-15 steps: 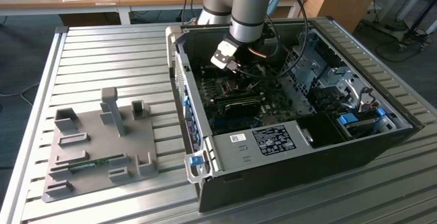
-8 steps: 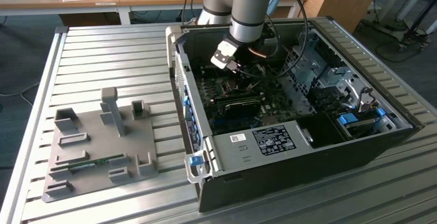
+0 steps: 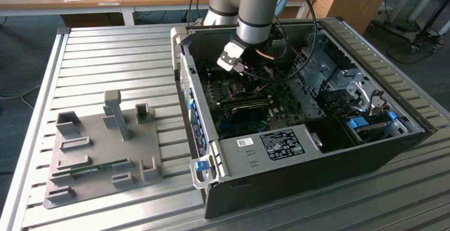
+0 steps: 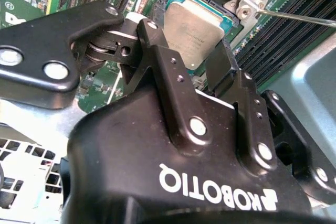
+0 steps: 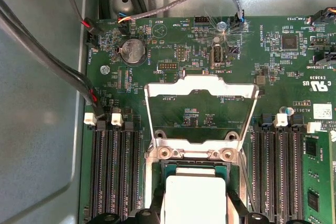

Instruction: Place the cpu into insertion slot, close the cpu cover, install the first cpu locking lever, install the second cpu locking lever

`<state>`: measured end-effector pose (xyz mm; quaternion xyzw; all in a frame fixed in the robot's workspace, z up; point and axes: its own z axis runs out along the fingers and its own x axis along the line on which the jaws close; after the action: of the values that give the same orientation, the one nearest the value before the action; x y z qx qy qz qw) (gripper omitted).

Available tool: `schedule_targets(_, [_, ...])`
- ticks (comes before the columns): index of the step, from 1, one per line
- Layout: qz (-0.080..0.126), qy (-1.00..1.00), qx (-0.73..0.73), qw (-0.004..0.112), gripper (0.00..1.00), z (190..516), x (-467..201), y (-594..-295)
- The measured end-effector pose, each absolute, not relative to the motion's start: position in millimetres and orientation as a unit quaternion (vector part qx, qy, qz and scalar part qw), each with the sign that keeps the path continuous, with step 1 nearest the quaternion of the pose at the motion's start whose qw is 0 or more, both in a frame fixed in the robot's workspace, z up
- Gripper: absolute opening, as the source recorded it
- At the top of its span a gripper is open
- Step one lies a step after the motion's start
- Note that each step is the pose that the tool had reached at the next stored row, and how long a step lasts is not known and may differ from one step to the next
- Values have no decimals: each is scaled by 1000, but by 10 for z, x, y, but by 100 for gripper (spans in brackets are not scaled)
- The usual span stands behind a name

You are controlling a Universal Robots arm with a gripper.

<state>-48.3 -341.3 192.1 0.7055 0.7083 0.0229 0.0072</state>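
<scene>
My gripper [image 4: 189, 51] reaches down into the open computer case [image 3: 211, 152], seen from the exterior view as gripper [image 3: 241, 71] over the green motherboard [image 3: 235, 109]. The cpu [image 5: 195, 195], a silver-topped square chip [image 4: 197, 24], sits between my two black fingers [image 4: 157, 40], which press on its opposite edges. It rests at or just over the insertion slot [image 5: 169, 168]; I cannot tell if it is seated. The cpu cover [image 5: 202, 85] stands swung open on its hinge [image 5: 197, 153], beyond the slot. A thin metal locking lever [image 4: 296, 18] juts out beside the socket.
Long black memory slots [image 5: 113, 171] flank the socket on both sides. Cables [image 5: 31, 45] run along the case wall. A coin battery [image 5: 130, 51] lies beyond the cover. On the slatted table a grey fixture [image 3: 105, 136] holds a green memory stick [image 3: 88, 170].
</scene>
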Motion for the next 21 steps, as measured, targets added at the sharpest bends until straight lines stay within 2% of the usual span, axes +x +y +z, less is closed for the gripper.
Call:
schedule_targets(5, [23, 708, 705, 7, 55, 1917, -482, -3412])
schedule_targets(6, [23, 708, 705, 7, 61, 1918, -482, -3412])
schedule_targets(13, [23, 708, 705, 7, 61, 1943, -483, -3413])
schedule_targets(21, [23, 708, 706, 7, 61, 2123, -483, -3413])
